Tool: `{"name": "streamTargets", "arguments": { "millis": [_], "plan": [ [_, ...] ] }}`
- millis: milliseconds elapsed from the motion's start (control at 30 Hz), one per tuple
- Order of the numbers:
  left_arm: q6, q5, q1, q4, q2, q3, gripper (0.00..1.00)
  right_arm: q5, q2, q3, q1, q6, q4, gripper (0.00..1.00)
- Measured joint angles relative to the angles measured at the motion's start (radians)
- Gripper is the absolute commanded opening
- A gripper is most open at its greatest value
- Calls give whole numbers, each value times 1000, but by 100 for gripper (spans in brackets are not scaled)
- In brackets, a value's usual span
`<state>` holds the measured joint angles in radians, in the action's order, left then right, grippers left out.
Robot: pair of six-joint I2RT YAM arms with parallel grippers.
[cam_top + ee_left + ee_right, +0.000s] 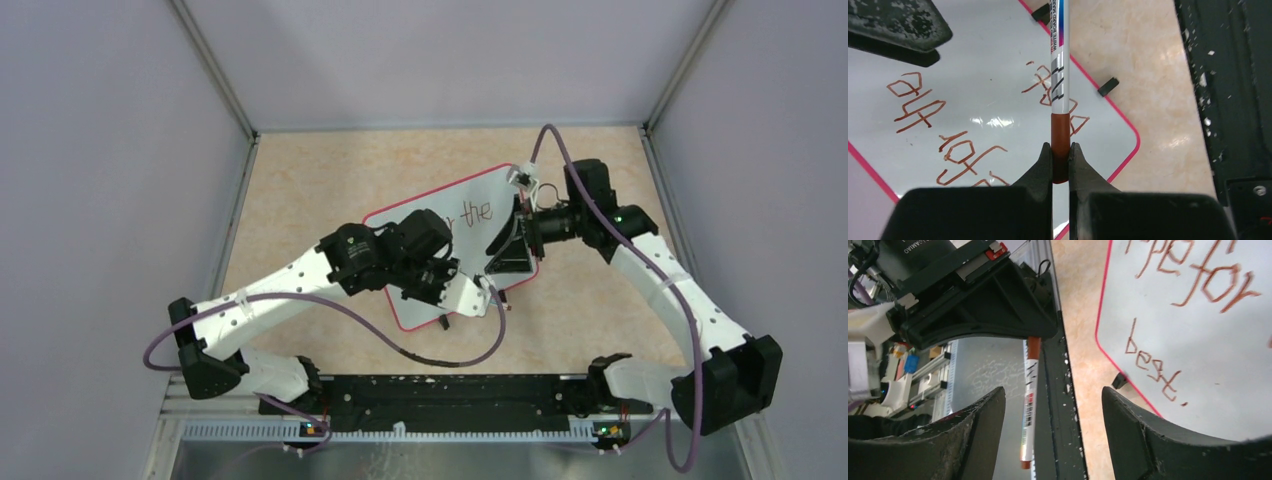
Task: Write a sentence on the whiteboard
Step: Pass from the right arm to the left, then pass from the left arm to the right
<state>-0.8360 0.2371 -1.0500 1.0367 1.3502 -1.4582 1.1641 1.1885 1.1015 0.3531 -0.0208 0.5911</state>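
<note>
Whiteboard (993,45): under left gripper (1060,150); probably light, stiff, glossy; hold by the frame.
Sentence (1154,371): ahead of right gripper (1053,390); likely smudges.
Right gripper: spread wide, empty.
Left gripper: clamped on marker (1059,75).
Marker: slim, probably slick; pinched at its brown end.

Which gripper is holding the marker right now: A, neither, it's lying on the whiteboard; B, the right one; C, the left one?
C: the left gripper is shut on the marker at its brown end; the right gripper is open, holding nothing.
</note>
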Motion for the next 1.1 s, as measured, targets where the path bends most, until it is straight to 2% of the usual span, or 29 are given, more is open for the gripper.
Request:
{"name": "streamTargets", "arguments": {
  "millis": [200,400,533,700,767,933,1100],
  "plan": [
    [-124,-231,-105,16,0,16,0,-60,25,0,132,-99,137,59],
    [-166,-307,-135,11,1,16,0,-114,69,0,210,-148,204,52],
    [-175,-323,-145,11,1,16,0,-130,100,0,234,-157,211,37],
    [-175,-344,-148,11,1,16,2,-148,116,0,248,-163,216,11],
    [-171,-355,-148,10,1,16,15,-148,116,7,248,-166,221,0],
    [-132,-395,-148,-10,1,16,61,-153,116,34,251,-169,222,0],
    [-63,-400,-132,-20,1,8,90,-149,116,39,225,-146,206,0]
  ]
}}
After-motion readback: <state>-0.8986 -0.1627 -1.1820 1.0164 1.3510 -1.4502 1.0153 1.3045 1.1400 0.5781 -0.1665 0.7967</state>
